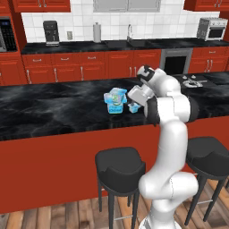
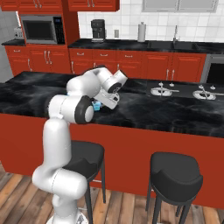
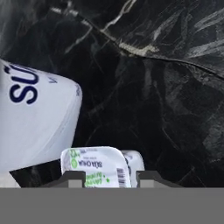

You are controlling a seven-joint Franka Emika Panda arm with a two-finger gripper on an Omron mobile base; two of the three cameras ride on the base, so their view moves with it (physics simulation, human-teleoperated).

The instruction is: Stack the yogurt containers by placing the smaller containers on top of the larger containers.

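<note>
On the dark marble surface [image 1: 53, 105] the wide tub [image 1: 115, 107] already carries a paler cup [image 1: 117, 94] on its lid, so one stacking looks done and the smallest seems left. The tiny cup [image 3: 97, 166] stands just beside the tub; all lids are sealed, contents hidden. The hand [image 3: 110, 177] is closed, fingertips either side of this cup, apparently gripping it.
</note>
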